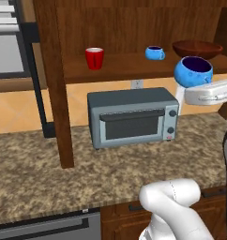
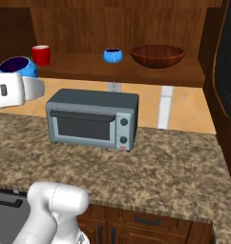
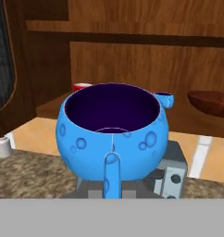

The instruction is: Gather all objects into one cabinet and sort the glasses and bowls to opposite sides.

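Note:
My gripper is shut on the handle of a squat blue cup, which it holds upright in the air above the toaster oven, in front of the cabinet shelf. Three things stand on that shelf. The red mug is at the left. A second blue cup sits in the middle. The wide brown bowl is at the right.
A grey toaster oven stands on the granite counter under the shelf. The cabinet's wooden side post comes down to the counter at the left. A dark cabinet side borders the right.

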